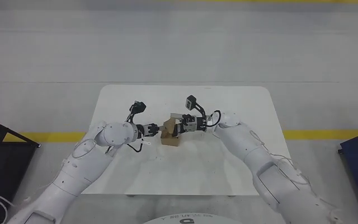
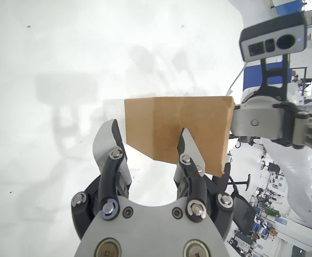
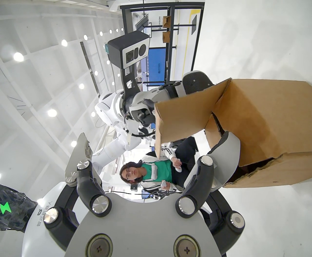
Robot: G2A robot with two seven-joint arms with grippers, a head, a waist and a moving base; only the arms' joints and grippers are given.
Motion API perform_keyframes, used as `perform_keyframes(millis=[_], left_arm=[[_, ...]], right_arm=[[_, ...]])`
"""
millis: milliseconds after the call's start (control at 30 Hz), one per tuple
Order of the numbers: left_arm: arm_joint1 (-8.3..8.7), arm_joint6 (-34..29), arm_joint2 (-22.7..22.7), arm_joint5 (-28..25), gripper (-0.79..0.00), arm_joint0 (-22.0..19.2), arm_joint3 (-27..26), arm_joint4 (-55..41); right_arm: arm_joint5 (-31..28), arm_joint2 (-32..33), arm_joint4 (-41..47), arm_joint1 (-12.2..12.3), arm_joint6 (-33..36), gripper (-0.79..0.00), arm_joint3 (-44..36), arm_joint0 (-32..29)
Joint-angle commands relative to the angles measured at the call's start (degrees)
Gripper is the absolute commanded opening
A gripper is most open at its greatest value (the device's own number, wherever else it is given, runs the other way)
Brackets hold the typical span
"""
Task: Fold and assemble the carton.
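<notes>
carton (image 1: 170,136): brown, partly folded, flaps loose, mid-table between both grippers
left gripper (image 2: 148,138): jaws wide, at carton's side, not clamped
right gripper (image 3: 156,146): jaws wide, one finger in carton's open end
table (image 1: 235,162): white, rounded corners
floor (image 1: 56,56): grey, yellow line (image 1: 313,134)

This looks like a large robotics lab or test hall. A white counter (image 1: 168,173) stands on a bare grey floor (image 1: 179,45) marked with a yellow line (image 1: 313,134). Overhead is a high white ceiling (image 3: 43,29) with round lamps (image 3: 18,56). Beyond stand a black frame rack (image 3: 160,5), blue partitions (image 3: 156,58) and desks with monitors (image 2: 271,167).
</notes>
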Motion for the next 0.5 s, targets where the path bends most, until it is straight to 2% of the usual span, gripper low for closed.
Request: perform_keyframes(millis=[0,300,467], left_arm=[[-0.43,-0.01,1.31,0.37,-0.323,-0.63,0.97,0.51],[-2.19,0.52,4.25,0.33,-0.357,-3.60,5.00,-0.07],[-2.59,0.51,4.35,0.06,-0.379,-4.16,5.78,-0.33]], right_arm=[[-0.13,-0.01,0.03,-0.14,0.09,0.000,0.35,0.14],[-2.87,1.80,1.35,0.24,2.73,0.000,1.09,-0.37],[-3.73,6.54,2.21,3.08,1.88,0.000,-3.84,-3.84]])
